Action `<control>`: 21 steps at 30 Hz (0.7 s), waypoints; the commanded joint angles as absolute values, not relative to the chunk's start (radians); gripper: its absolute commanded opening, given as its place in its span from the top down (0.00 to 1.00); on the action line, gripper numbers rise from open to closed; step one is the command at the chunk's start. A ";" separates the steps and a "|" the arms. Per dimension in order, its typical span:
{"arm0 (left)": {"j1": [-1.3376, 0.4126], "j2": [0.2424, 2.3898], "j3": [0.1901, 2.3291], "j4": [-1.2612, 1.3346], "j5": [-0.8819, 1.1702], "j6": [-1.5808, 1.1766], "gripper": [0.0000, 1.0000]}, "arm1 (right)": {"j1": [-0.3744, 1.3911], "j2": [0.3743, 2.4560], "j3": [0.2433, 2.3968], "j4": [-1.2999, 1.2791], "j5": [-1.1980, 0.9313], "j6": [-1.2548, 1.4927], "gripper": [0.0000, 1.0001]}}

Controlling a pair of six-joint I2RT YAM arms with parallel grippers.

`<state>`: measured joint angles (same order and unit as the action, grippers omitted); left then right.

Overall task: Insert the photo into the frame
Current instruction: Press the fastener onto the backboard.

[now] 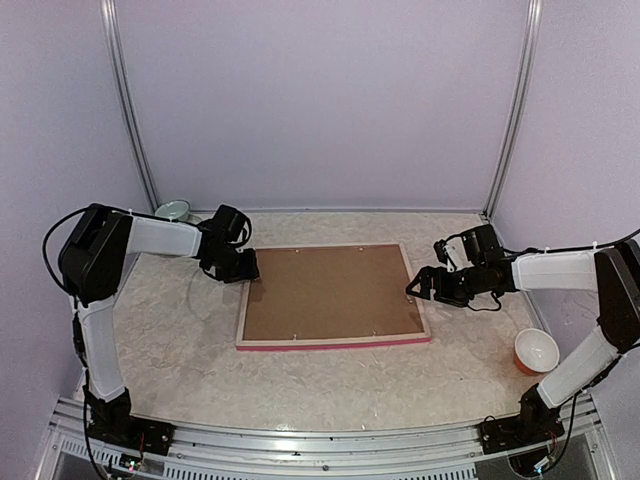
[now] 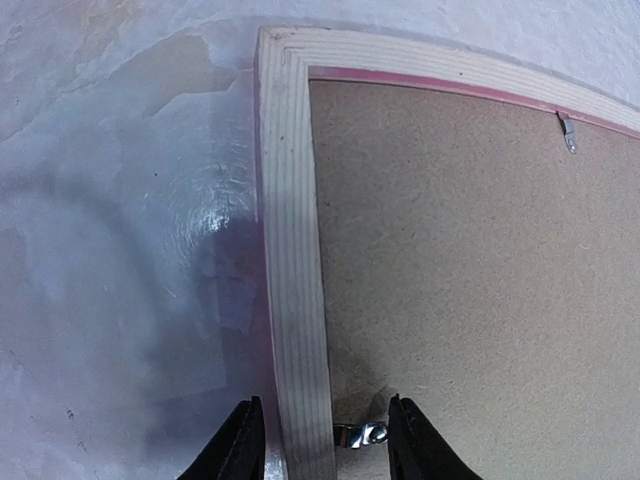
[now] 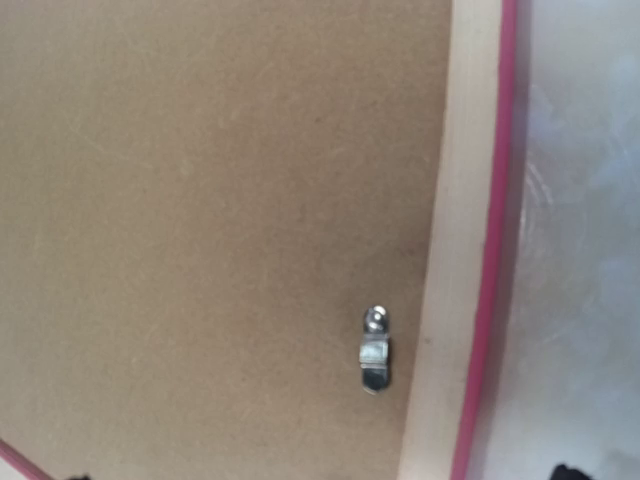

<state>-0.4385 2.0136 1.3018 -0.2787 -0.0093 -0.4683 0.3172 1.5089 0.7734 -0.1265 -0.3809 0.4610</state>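
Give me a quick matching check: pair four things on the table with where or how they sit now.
1 backing board
2 left gripper
3 right gripper
4 orange bowl

A near right corner of the table
B straddling the frame's left rail
C lying in the frame, brown
D open beside the frame's right rail

Pairs: 1-C, 2-B, 3-D, 4-A

Frame face-down, mid-table.
Large rectangular narrow-railed picture frame [image 1: 330, 342] lies flat on table [image 1: 180, 350], pale wood back up, bright pink front edge showing along near side; brown board [image 1: 330, 292] fills its opening, metal clip [image 3: 374, 352] over it.
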 commanded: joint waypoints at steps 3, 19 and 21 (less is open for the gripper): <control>-0.445 2.016 1.278 -0.290 -0.038 -0.459 0.57 | 0.301 1.526 0.789 -0.121 -0.387 0.457 0.01; -0.448 1.998 1.255 -0.286 -0.044 -0.459 0.61 | 0.301 1.511 0.775 -0.121 -0.382 0.457 0.01; -0.449 1.994 1.252 -0.286 -0.044 -0.459 0.61 | 0.301 1.512 0.776 -0.121 -0.382 0.458 0.01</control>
<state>-0.4397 2.0121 1.2781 -0.2611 -0.0338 -0.4664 0.3168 1.5158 0.7734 -0.1253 -0.3824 0.4618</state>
